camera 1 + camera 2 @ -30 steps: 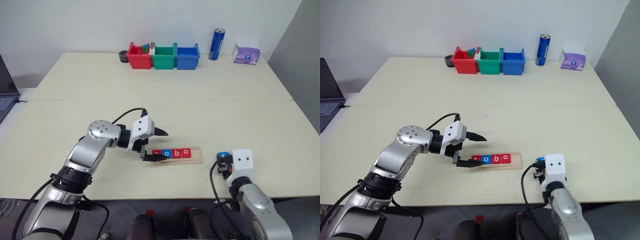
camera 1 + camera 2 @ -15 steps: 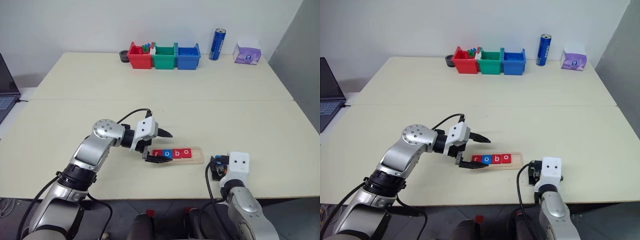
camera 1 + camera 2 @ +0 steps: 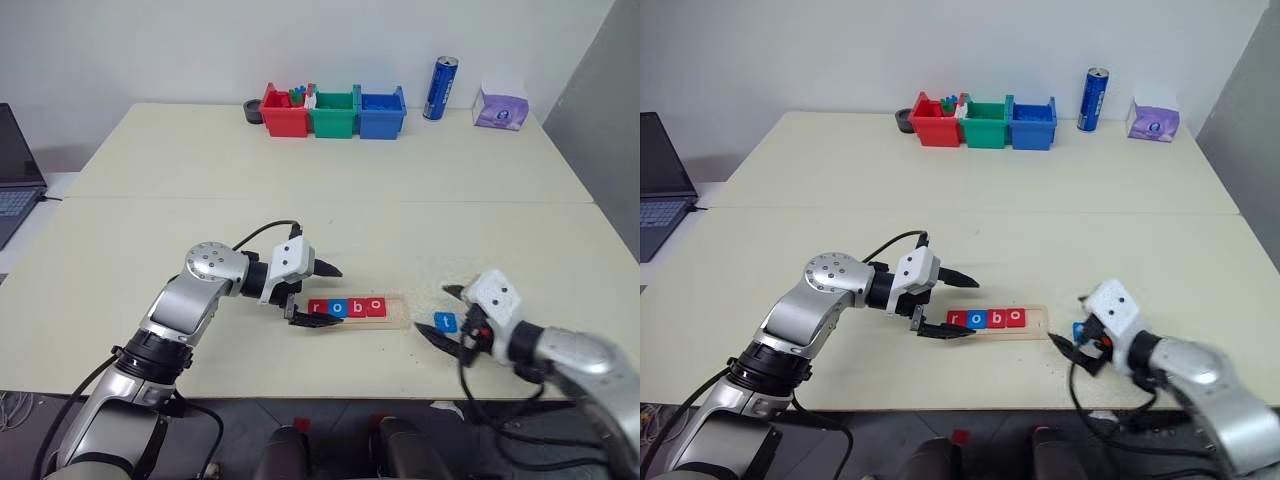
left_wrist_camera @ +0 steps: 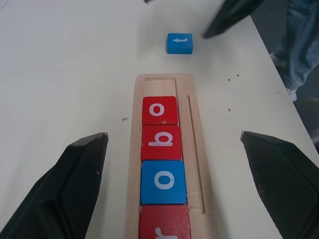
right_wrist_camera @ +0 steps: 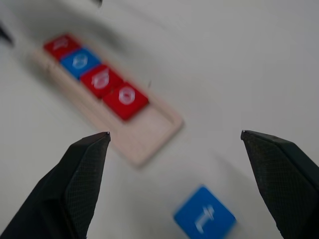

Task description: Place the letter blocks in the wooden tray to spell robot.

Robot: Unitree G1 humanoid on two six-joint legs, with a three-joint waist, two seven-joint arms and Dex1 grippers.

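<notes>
Four letter blocks (image 4: 160, 147) (r, o, b, o) seated in wooden tray (image 4: 197, 149), between spread fingers of left gripper (image 3: 315, 295). Blue t block (image 3: 445, 321) loose on table (image 3: 300, 160), flanked by right gripper (image 3: 447, 315), fingers wide apart.

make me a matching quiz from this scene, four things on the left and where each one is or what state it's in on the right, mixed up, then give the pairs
Things:
1. blue t block
2. red b block
3. left gripper
4. blue can

Places or states:
A. standing upright at the far edge of the table, beside the tissue box
B. lying loose on the table just past the open end of the wooden tray
C. open, straddling the tray's end where the r block sits
D. seated in the tray between two o blocks

Pairs: 1-B, 2-D, 3-C, 4-A
</notes>
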